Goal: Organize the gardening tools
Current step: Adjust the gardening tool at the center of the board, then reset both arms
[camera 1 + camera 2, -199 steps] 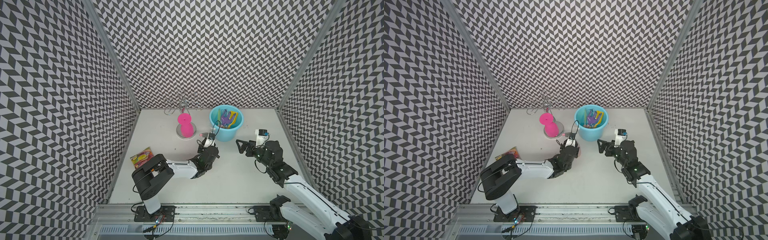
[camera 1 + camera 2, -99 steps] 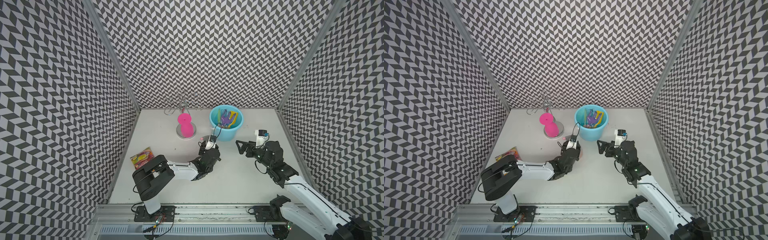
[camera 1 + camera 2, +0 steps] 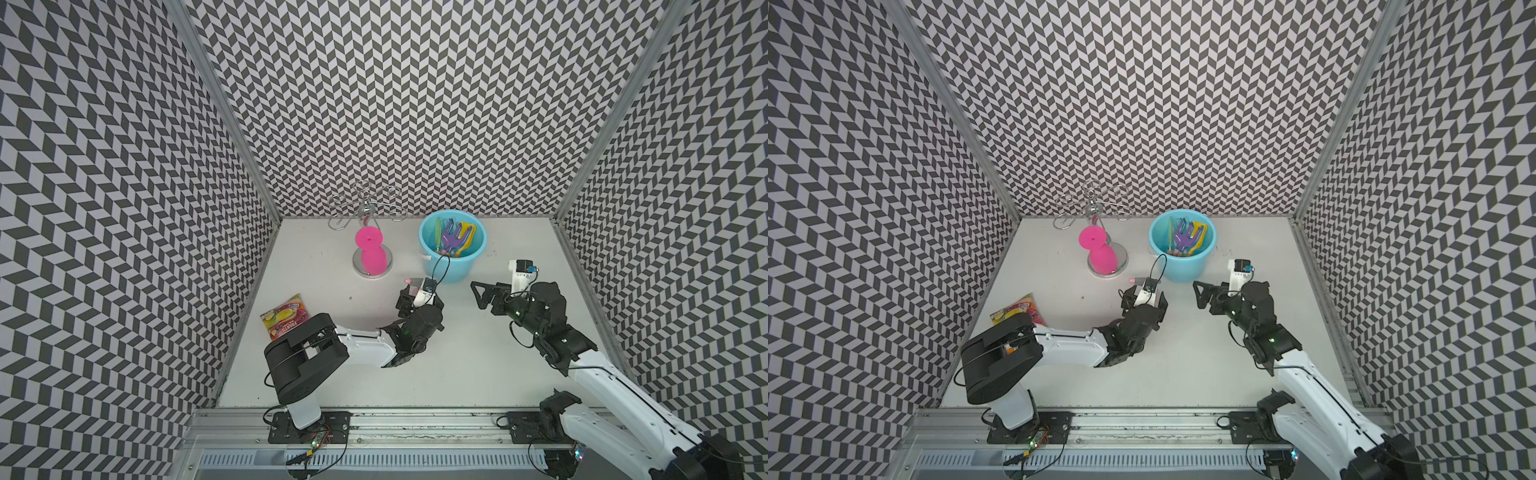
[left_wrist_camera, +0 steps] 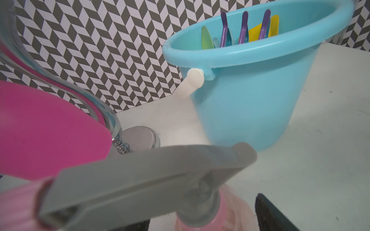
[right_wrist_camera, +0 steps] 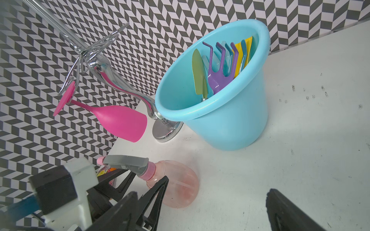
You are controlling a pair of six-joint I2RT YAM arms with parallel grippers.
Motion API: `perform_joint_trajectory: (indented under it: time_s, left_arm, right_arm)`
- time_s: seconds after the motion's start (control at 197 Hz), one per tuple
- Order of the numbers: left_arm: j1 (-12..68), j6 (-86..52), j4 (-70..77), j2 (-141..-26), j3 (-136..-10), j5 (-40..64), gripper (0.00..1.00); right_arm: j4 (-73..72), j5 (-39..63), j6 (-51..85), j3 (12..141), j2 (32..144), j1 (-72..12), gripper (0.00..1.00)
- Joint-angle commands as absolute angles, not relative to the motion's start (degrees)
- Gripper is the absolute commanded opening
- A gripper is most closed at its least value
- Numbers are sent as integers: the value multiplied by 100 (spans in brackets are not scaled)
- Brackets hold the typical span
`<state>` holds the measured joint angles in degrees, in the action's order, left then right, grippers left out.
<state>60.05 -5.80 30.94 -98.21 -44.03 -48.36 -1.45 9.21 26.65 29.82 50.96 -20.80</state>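
Chevron-patterned walls enclose a white worktop (image 3: 478,374). Nearest, at 9 o'clock from the worktop centre, a snack packet (image 3: 286,318) lies flat by the side wall; it is not part of the task.

Past the centre, the left gripper (image 3: 1144,296) straddles the translucent pink spray bottle (image 5: 176,186). Its jaws stand apart on either side of the neck, and no clamping is visible. The bottle stands upright on the worktop, just beside the blue bucket (image 3: 457,270), at 7 o'clock from it. It is probably being released there so that it sits grouped with the other tools.

The right gripper (image 3: 478,296), at 3 o'clock from the bottle, hovers with jaws wide apart and holds nothing. It appears to be on standby, clear of the left arm.

Farther back, the bucket holds the purple fork (image 3: 453,237), green trowel (image 3: 437,230), yellow shovel (image 3: 469,232) and blue rake (image 5: 243,52), heads up. At 9 o'clock from the bucket, a pink wine glass (image 3: 372,255) hangs inverted on a chrome stand (image 3: 365,203).

Change from one second ago: the left jaws, then close together at the bottle, have spread. The right arm and the bucket contents are unchanged.
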Motion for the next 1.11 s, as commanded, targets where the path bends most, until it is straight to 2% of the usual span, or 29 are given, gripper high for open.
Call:
perform_joint_trajectory:
  time_s: [0.0,0.279,0.78,0.947,1.109]
  left_arm:
    - [6095,-624,2889,-9560,-4352,-4885,88]
    - [6272,-780,2441,-8959,-4104,-4800,99]
    - [6431,-1475,450,-6741,-3738,-4856,100]
    - [5912,-1656,-101,-6026,-3746,-4499,100]
    - [4697,-1692,-294,-5388,-3778,-3609,100]
  right_arm:
    - [-314,970,2701,2900,5019,-2048,100]
    - [-460,802,2679,2905,4995,-2047,100]
    - [-741,725,2614,3351,5376,-2013,100]
    - [-871,667,2540,3645,5684,-2013,100]
    - [-819,375,2349,4072,6018,-2013,100]
